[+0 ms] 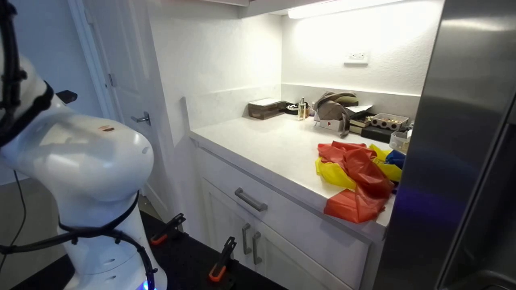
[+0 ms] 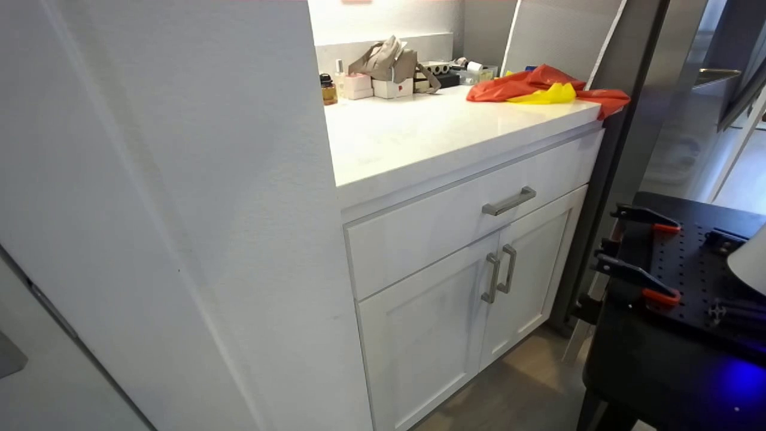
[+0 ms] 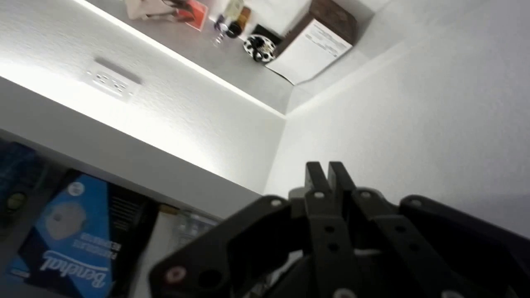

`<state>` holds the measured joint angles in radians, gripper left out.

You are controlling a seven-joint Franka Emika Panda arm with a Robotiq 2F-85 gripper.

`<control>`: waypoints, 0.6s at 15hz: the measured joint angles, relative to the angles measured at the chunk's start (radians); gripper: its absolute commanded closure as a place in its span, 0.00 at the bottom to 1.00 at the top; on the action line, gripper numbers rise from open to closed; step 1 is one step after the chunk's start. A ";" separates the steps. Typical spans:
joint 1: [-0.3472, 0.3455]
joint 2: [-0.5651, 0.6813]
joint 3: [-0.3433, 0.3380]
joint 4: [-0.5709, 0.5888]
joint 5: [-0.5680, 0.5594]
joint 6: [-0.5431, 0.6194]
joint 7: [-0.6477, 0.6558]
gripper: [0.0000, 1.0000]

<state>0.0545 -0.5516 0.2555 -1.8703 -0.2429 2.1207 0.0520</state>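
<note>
In the wrist view, where the scene appears upside down, my gripper [image 3: 324,163] stands with a narrow gap between its fingers and holds nothing. Behind the fingertips is bare white wall. It touches nothing that I can see, and neither exterior view shows it. On the counter [image 1: 266,141], a brown box [image 3: 316,39] with a white paper top sits in the corner, beside a black-and-white spotted dish [image 3: 253,46]. Farther along lies a taupe bag [image 1: 331,109]. A crumpled red sheet [image 1: 356,165] with yellow parts [image 1: 338,176] hangs over the counter's front edge.
A steel refrigerator [image 1: 451,133] borders the counter. Below the counter are a drawer handle [image 1: 250,200] and two door handles. Overhead, a cabinet shelf holds a blue box [image 3: 78,231]. Clamps [image 2: 637,276] sit on the black robot stand [image 2: 628,347].
</note>
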 measured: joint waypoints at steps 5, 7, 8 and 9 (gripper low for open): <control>-0.045 0.013 0.006 0.141 -0.082 -0.392 0.020 0.19; -0.054 0.029 0.001 0.195 -0.094 -0.520 0.020 0.05; -0.056 0.038 -0.004 0.220 -0.096 -0.570 0.020 0.01; -0.056 0.048 -0.011 0.243 -0.096 -0.611 0.020 0.00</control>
<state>-0.0016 -0.5031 0.2444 -1.6277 -0.3387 1.5094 0.0722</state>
